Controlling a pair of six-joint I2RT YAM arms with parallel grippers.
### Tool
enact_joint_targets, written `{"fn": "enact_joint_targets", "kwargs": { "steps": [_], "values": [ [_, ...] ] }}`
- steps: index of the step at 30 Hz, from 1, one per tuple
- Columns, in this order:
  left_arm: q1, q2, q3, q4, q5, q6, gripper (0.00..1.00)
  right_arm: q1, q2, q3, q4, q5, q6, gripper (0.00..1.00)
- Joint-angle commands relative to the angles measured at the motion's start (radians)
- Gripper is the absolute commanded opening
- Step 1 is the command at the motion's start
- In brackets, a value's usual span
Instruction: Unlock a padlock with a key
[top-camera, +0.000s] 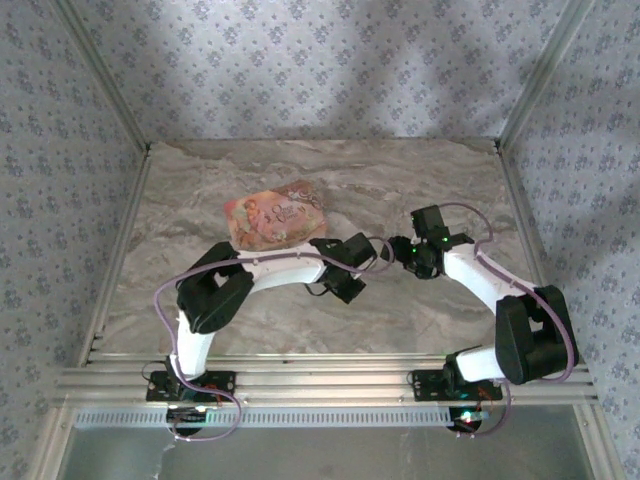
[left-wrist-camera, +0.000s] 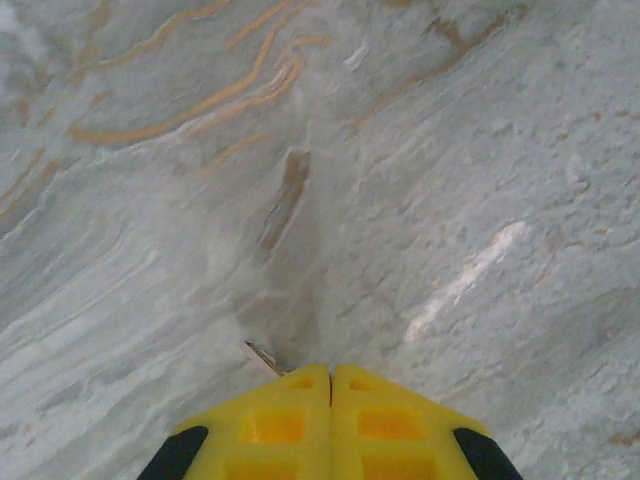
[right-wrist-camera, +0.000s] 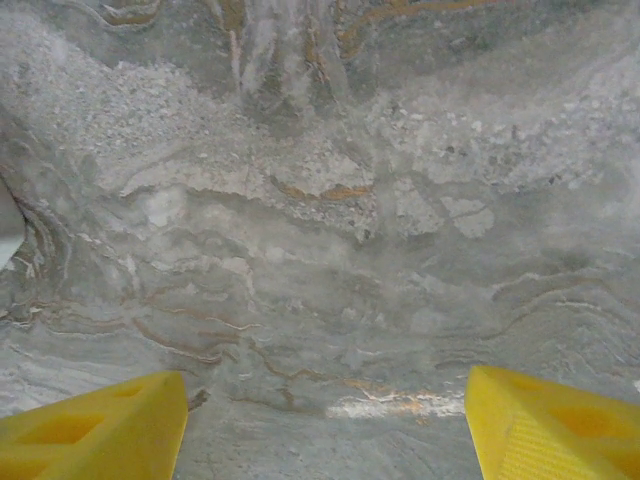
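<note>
Right of the pink box (top-camera: 275, 218), left gripper (left-wrist-camera: 330, 372) pressed together at a seemingly light, slippery key (left-wrist-camera: 264, 355), best pinched flatwise; right gripper (right-wrist-camera: 328, 400) spread.

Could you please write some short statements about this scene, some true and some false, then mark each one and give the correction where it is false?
1. The left pincer is shut, its yellow fingers pressed together. True.
2. The right pincer is shut as well. False: its fingers stand wide apart, with bare table between them.
3. The pink illustrated box lies on the grey marble-patterned table. True.
4. The right pincer holds the pink box. False: it holds nothing; the box lies on the table just beyond the left arm.
5. The table top is plain dark wood. False: it has a grey marble pattern with brownish veins.
</note>
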Motion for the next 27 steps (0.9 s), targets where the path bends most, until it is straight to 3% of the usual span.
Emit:
{"fn": "enact_joint_targets", "kwargs": {
  "steps": [1,7,11,15,20,25,27],
  "values": [
    [0.043,-0.084,0.006,0.005,0.022,0.011,0.00,0.003,-0.036,0.009,0.046,-0.040,0.041,0.74],
    [0.149,-0.206,-0.033,0.057,0.173,-0.038,0.00,0.001,-0.085,0.024,0.129,-0.132,0.068,0.70],
    [0.269,-0.319,-0.105,0.159,0.371,-0.127,0.00,0.001,-0.140,0.009,0.233,-0.207,0.102,0.65],
    [0.374,-0.399,-0.151,0.264,0.586,-0.205,0.00,0.023,-0.159,-0.025,0.448,-0.332,0.145,0.57],
    [0.451,-0.449,-0.152,0.345,0.858,-0.237,0.00,0.086,-0.151,0.000,0.586,-0.436,0.060,0.46],
    [0.498,-0.488,-0.166,0.406,0.973,-0.272,0.00,0.120,-0.128,0.014,0.673,-0.542,0.017,0.43],
    [0.518,-0.504,-0.185,0.460,0.990,-0.325,0.00,0.148,-0.141,0.014,0.671,-0.524,-0.039,0.43]
  ]
}}
